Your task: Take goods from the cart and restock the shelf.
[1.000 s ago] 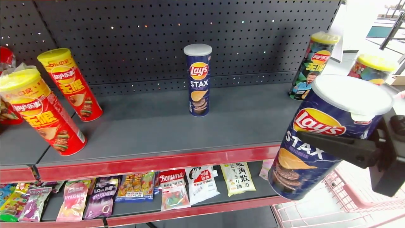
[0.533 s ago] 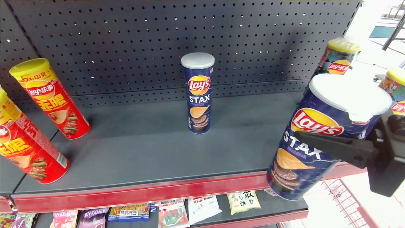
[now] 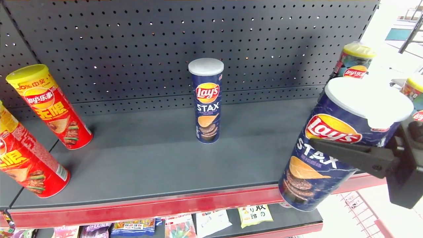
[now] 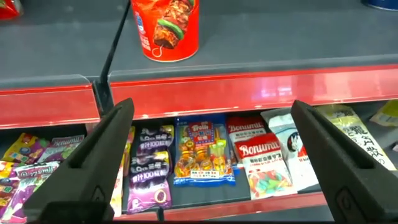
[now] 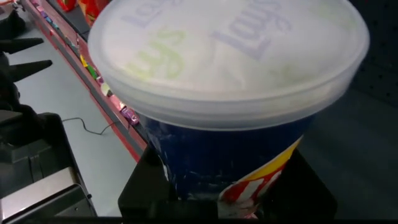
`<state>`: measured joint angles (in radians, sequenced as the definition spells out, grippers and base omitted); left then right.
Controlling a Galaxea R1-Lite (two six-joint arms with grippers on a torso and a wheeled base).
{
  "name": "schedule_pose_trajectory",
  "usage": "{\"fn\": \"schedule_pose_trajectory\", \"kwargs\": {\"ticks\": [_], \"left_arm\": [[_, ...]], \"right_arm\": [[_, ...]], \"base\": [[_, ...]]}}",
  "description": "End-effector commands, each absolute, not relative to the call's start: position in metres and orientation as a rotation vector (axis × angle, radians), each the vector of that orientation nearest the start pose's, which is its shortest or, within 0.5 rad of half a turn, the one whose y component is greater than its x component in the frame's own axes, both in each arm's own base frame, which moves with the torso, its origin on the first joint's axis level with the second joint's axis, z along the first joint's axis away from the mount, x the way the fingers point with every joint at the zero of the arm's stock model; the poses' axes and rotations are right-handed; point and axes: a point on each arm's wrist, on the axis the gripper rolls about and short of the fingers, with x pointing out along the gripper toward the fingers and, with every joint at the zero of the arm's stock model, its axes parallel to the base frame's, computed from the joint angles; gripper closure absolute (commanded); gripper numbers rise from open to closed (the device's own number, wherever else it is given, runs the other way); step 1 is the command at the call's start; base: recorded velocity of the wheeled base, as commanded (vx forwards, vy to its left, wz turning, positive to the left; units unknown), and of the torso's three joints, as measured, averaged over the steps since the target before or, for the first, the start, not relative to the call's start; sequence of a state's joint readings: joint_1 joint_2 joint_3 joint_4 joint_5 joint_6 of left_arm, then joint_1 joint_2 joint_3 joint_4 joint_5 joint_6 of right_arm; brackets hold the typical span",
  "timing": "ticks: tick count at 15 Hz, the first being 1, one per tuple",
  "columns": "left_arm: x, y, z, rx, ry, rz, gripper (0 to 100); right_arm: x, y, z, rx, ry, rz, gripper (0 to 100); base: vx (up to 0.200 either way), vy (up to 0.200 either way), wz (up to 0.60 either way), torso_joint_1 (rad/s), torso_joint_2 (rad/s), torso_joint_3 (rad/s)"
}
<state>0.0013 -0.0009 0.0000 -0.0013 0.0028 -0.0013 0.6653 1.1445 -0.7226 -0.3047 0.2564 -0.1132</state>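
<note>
My right gripper is shut on a blue chips can with a white lid, held upright at the right end of the grey shelf. The can's lower part overlaps the red front edge. From the right wrist, the can's lid sits just above the right gripper. A matching blue can stands mid-shelf near the pegboard. My left gripper is open with nothing in it, facing the shelf's red edge from below.
Two red cans stand at the shelf's left, and one's base shows from the left wrist. Colourful cans stand at the far right. Snack bags fill the lower shelf. A red cart's wire is at the bottom right.
The whole head view has shifted, so the camera moved. Against the shelf, the held can now looks higher and nearer the top shelf's front edge. The grip is unchanged.
</note>
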Motion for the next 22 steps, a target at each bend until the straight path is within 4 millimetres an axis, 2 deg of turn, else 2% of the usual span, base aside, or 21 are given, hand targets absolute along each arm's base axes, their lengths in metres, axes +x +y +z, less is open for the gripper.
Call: {"fn": "schedule_pose_trajectory", "kwargs": {"ticks": [1, 5, 8, 9, 11, 12, 14, 15, 16, 17, 18, 22], "left_arm": [[-0.023, 0.0, 0.076, -0.002, -0.002, 0.005, 0], [-0.022, 0.0, 0.076, 0.002, 0.011, -0.002, 0], [-0.023, -0.002, 0.077, 0.029, -0.009, -0.083, 0], [-0.026, -0.003, 0.093, 0.044, -0.064, -0.131, 0], [-0.022, -0.004, 0.147, 0.042, -0.081, -0.233, 0], [0.0, -0.007, 0.199, 0.038, -0.044, -0.369, 0], [0.038, -0.014, 0.224, 0.075, 0.047, -0.599, 0], [0.069, -0.02, 0.238, 0.102, 0.096, -0.7, 0], [0.09, -0.024, 0.248, 0.094, 0.123, -0.763, 0], [0.093, -0.024, 0.249, 0.091, 0.129, -0.775, 0], [0.131, -0.04, 0.257, 0.078, 0.184, -0.932, 0], [0.209, -0.077, 0.265, 0.103, 0.237, -1.046, 0]], "right_arm": [[0.127, 0.107, 0.259, -0.131, 0.064, 0.927, 100], [0.128, 0.108, 0.258, -0.163, 0.053, 0.928, 100], [0.133, 0.111, 0.261, -0.161, 0.05, 0.927, 100], [0.134, 0.112, 0.269, -0.156, 0.026, 0.919, 100], [0.134, 0.112, 0.271, -0.156, 0.021, 0.9, 100], [0.136, 0.11, 0.268, -0.151, 0.039, 0.875, 100], [0.137, 0.108, 0.266, -0.15, 0.045, 0.861, 100], [0.139, 0.107, 0.268, -0.149, 0.04, 0.852, 100], [0.139, 0.107, 0.27, -0.147, 0.033, 0.85, 100], [0.139, 0.107, 0.27, -0.147, 0.034, 0.848, 100], [0.142, 0.104, 0.27, -0.145, 0.036, 0.827, 100], [0.143, 0.099, 0.269, -0.145, 0.039, 0.799, 100]], "base": [[0.0, 0.0, 0.0, 0.0, 0.0, 0.0], [0.0, 0.0, 0.0, 0.0, 0.0, 0.0], [0.0, 0.0, 0.0, 0.0, 0.0, 0.0], [0.0, 0.0, 0.0, 0.0, 0.0, 0.0], [0.0, 0.0, 0.0, 0.0, 0.0, 0.0], [0.0, 0.0, 0.0, 0.0, 0.0, 0.0], [0.0, 0.0, 0.0, 0.0, 0.0, 0.0], [0.0, 0.0, 0.0, 0.0, 0.0, 0.0], [0.0, 0.0, 0.0, 0.0, 0.0, 0.0], [0.0, 0.0, 0.0, 0.0, 0.0, 0.0], [0.0, 0.0, 0.0, 0.0, 0.0, 0.0], [0.0, 0.0, 0.0, 0.0, 0.0, 0.0]]}}
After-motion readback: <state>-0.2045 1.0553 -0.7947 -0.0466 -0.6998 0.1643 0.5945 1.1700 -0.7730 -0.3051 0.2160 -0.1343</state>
